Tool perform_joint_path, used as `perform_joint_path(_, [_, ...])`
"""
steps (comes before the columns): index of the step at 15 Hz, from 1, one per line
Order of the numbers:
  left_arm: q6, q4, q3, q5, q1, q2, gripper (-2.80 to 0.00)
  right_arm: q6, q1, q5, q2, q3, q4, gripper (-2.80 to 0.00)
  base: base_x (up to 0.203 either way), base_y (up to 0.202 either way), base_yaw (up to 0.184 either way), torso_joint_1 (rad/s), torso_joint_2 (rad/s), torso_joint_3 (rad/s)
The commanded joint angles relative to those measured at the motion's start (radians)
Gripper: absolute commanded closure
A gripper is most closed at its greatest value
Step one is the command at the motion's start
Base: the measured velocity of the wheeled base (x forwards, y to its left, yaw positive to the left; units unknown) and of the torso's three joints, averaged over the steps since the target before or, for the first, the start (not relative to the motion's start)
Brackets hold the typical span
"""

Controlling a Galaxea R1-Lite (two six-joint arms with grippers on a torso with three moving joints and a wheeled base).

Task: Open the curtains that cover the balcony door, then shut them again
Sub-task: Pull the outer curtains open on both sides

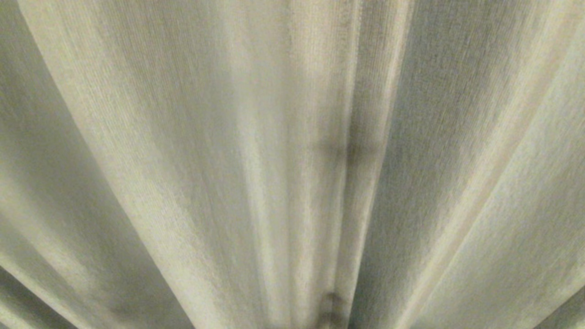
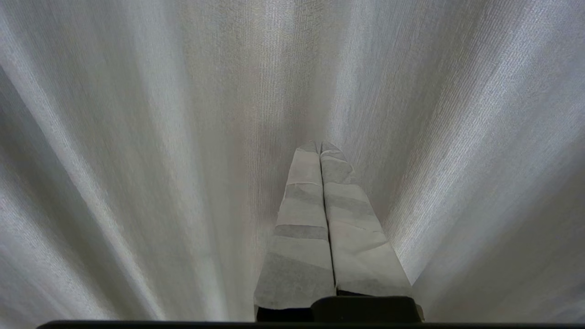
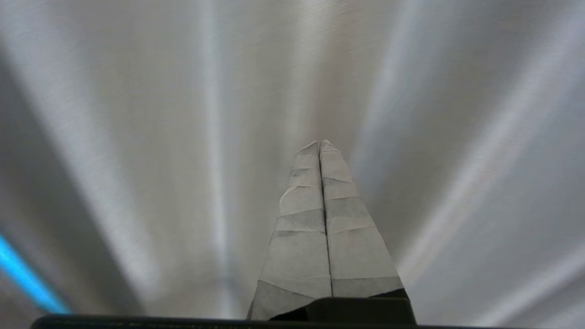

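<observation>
Beige ribbed fabric fills my head view: the curtains (image 1: 256,151) hang drawn across, pleats unbroken, hiding whatever lies behind. So I judge nothing is done yet; both opening and closing remain. The left tool (image 2: 320,145) and right tool (image 3: 319,142) each point at the cloth, fingers pressed together, pinching nothing.
</observation>
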Motion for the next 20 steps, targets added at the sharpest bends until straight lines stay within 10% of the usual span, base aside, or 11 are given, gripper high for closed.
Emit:
perform_joint_path(1, [-0.001, 0.0, 0.0, 0.001, 0.0, 0.002, 0.0, -0.003, 0.0, -0.038, 0.046, -0.025, -0.005, 0.0, 0.0, 0.0, 0.0, 0.0, 0.0, 0.0])
perform_joint_path(11, [-0.001, -0.001, 0.0, 0.001, 0.0, 0.001, 0.0, -0.007, -0.046, -0.06, 0.207, -0.163, -0.012, 0.0, 0.0, 0.0, 0.0, 0.0, 0.0, 0.0])
perform_joint_path(12, [-0.001, 0.001, 0.0, 0.001, 0.0, 0.002, 0.0, -0.007, -0.057, -0.06, 0.217, -0.167, -0.012, -2.8, 0.0, 0.0, 0.0, 0.0, 0.0, 0.0])
perform_joint_path(20, [-0.001, -0.001, 0.0, 0.001, 0.0, 0.001, 0.0, -0.002, -0.072, -0.055, 0.303, -0.256, -0.016, -2.8, 0.0, 0.0, 0.0, 0.0, 0.0, 0.0])
